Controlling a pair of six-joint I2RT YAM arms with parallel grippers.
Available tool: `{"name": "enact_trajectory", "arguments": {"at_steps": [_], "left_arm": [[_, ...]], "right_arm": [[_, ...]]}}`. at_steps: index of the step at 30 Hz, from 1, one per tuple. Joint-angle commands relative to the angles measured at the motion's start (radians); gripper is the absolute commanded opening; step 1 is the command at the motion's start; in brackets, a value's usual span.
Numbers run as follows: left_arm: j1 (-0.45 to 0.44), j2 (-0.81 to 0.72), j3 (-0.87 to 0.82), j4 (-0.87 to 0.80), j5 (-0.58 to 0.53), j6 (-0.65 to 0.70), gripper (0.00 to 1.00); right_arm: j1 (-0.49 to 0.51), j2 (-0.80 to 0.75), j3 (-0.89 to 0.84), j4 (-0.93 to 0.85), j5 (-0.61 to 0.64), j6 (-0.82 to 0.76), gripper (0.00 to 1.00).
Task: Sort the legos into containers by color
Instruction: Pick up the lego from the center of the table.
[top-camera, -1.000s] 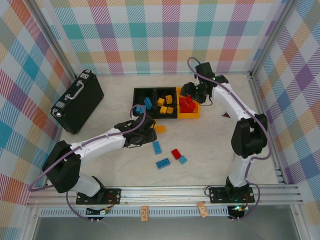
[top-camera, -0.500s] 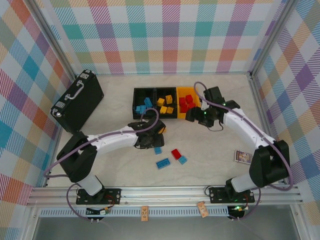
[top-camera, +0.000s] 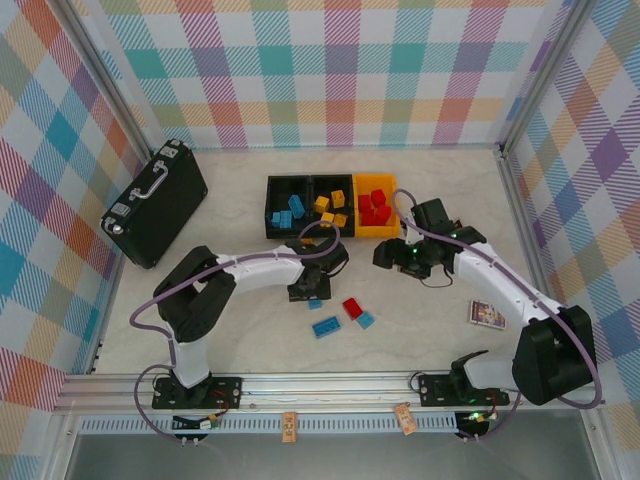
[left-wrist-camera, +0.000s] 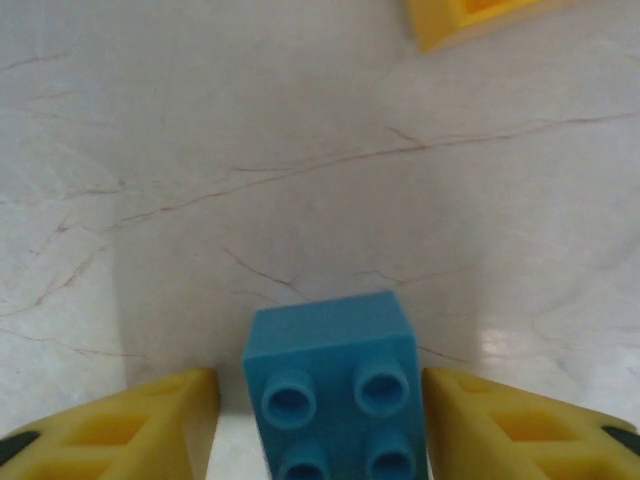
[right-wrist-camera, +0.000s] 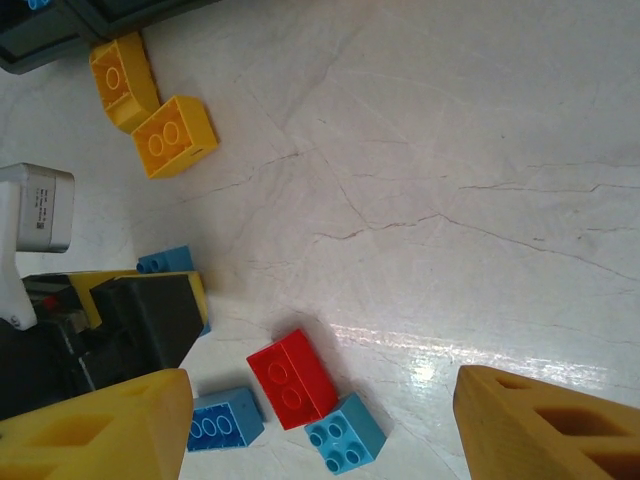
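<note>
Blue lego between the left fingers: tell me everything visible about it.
The blue lego is a light-blue, smooth plastic brick, four hollow round studs in a two-by-two grid facing up, its near edge cropped. It lies flat on the pale table between the left arm's yellow fingers: a gap shows beside one, the other is very close, contact unclear.
</note>
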Motion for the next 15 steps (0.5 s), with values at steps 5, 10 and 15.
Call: {"name": "enact_trajectory", "arguments": {"at_steps": [5,10,15], "left_arm": [[-0.017,-0.025,0.027,-0.047,-0.045,-0.004,0.32],[-0.003,-0.083,0.044,-0.074,-0.084,0.044,0.27],[0.034,-0.136,0.046,-0.073,-0.104,0.089,0.26]], "right_arm": [[0.012,-0.014,-0.022,0.045,-0.033,0.031,0.7],[0.026,-0.012,-0.023,0.073,-0.075,0.037,0.7],[0.063,-0.005,-0.03,0.155,-0.161,0.048,0.69]]}}
